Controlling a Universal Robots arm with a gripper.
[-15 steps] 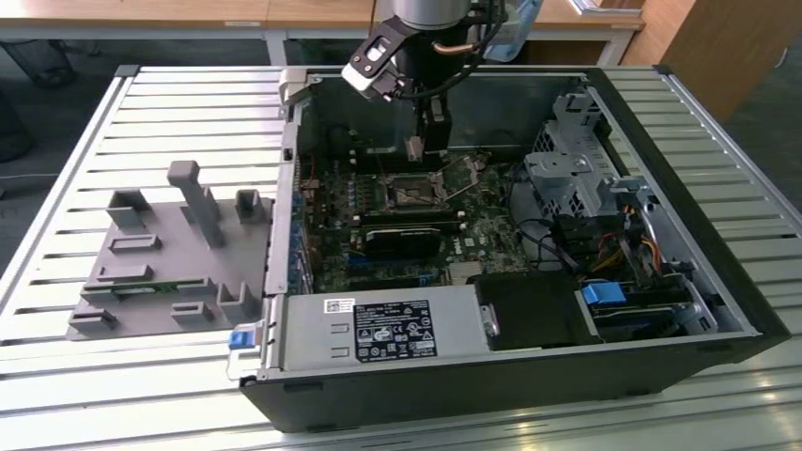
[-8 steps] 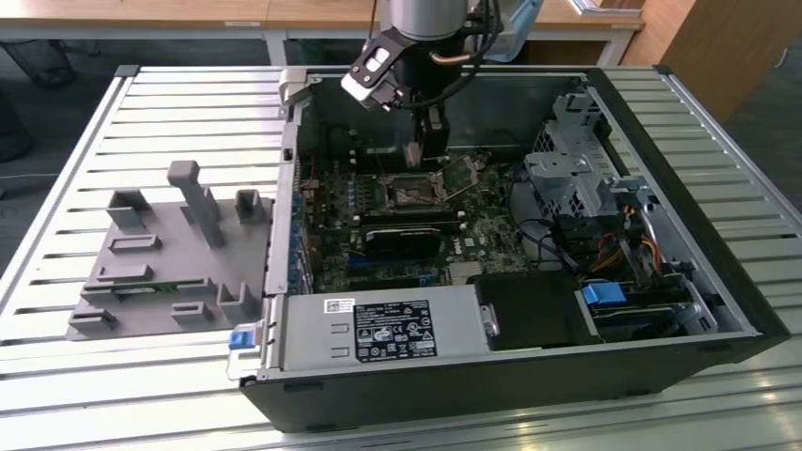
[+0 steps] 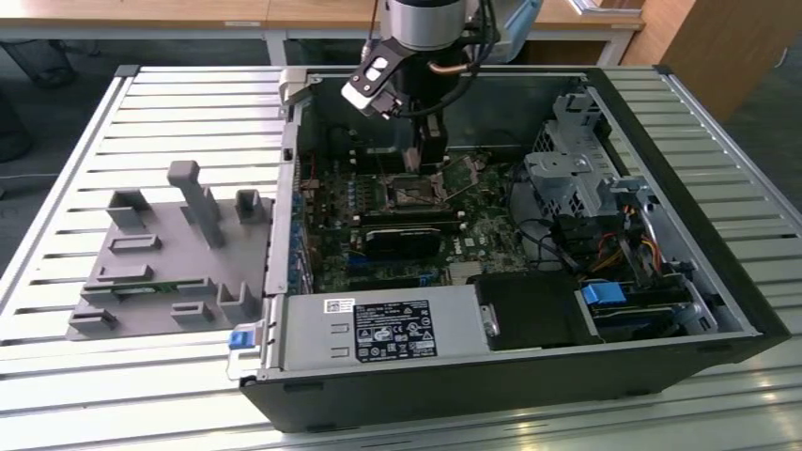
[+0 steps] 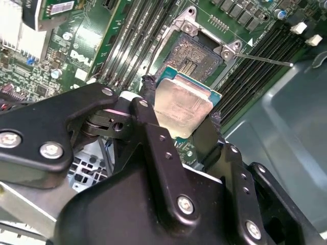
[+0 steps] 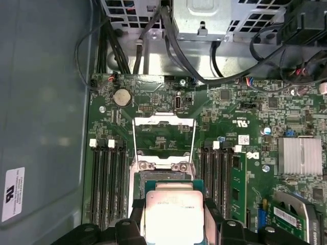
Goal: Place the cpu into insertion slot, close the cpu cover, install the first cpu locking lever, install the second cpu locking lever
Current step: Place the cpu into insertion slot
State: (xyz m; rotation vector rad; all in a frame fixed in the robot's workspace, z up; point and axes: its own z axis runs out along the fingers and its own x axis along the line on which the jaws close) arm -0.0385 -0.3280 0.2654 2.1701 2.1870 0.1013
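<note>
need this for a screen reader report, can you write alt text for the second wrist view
The black tool grips the cpu by two opposite edges, its silvery face toward the camera, close to the open insertion slot on the green board. Dark memory slots run along both sides of the slot.

slatted table [image 3: 126,376] bears open computer case [image 3: 501,395], grey fixture [image 3: 150,272]

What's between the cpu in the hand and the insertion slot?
Nothing: in the second wrist view the cpu, gripped in the hand, hangs right by the insertion slot, with no object between them.
</note>
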